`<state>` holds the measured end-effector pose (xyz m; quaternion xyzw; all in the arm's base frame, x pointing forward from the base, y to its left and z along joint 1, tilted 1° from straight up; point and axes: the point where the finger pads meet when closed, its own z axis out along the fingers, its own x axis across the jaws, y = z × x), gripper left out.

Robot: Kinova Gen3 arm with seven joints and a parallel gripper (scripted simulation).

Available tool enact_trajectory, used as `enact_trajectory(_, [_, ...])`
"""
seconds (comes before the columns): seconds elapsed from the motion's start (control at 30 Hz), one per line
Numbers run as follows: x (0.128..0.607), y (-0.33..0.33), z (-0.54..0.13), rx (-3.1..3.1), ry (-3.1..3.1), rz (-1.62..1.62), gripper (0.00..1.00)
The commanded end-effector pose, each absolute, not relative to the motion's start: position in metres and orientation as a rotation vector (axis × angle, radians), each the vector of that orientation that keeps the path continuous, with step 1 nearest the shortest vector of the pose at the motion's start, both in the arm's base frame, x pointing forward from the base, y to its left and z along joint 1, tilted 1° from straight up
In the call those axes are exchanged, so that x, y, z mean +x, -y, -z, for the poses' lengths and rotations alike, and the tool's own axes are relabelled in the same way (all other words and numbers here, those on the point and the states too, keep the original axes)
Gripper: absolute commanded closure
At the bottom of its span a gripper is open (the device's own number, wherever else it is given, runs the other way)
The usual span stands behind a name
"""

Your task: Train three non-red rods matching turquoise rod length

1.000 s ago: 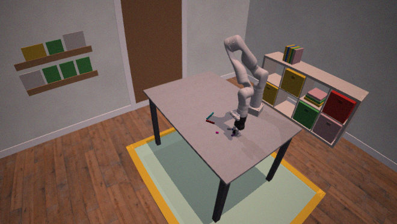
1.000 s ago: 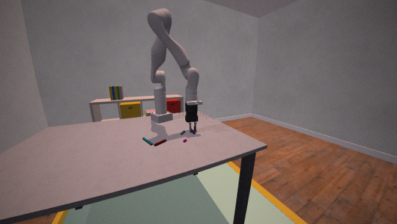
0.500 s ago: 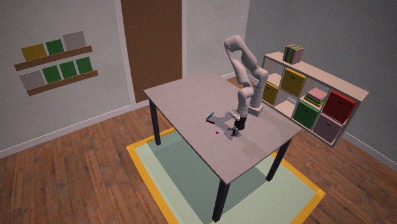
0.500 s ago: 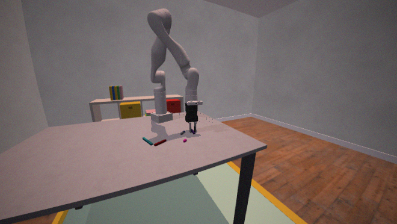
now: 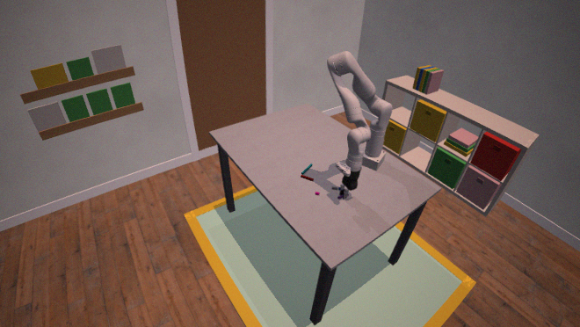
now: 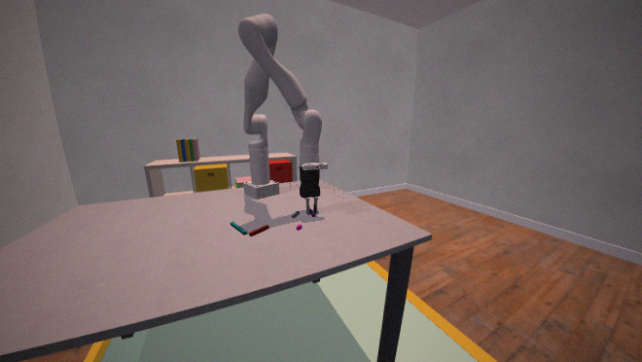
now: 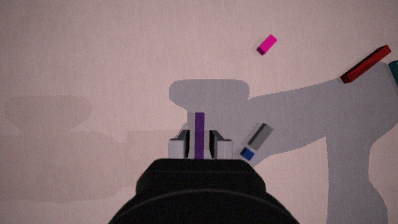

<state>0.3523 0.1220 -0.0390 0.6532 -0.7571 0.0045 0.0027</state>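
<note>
My gripper point(image 7: 199, 139) points straight down at the table, its fingers standing on either side of a purple rod point(image 7: 199, 135) with a small gap on each side. The gripper is open. The purple rod lies flat and runs away from me between the fingers. Just right of it a grey rod point(image 7: 261, 136) and a blue rod point(image 7: 247, 154) lie end to end, slanted. A magenta rod point(image 7: 266, 44) lies alone farther off. A red rod point(image 7: 365, 64) and the turquoise rod point(image 7: 394, 72) lie at the far right. In the top view the gripper point(image 5: 347, 191) stands low over the purple rod point(image 5: 340, 196).
The arm's base point(image 5: 373, 160) stands on the table behind the gripper. The magenta rod point(image 5: 317, 192), red rod point(image 5: 307, 178) and turquoise rod point(image 5: 307, 169) lie to the right of the gripper. A shelf unit point(image 5: 457, 141) stands beyond the table.
</note>
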Motion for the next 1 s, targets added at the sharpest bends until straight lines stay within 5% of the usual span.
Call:
enact_trajectory(0.0, [0.3515,-0.1232,0.0397,2.051,2.376,-0.01,0.46])
enact_trajectory(0.03, [0.3515,-0.1232,0.0397,2.051,2.376,-0.01,0.76])
enact_trajectory(0.97, [0.3515,-0.1232,0.0397,2.051,2.376,-0.01,0.76])
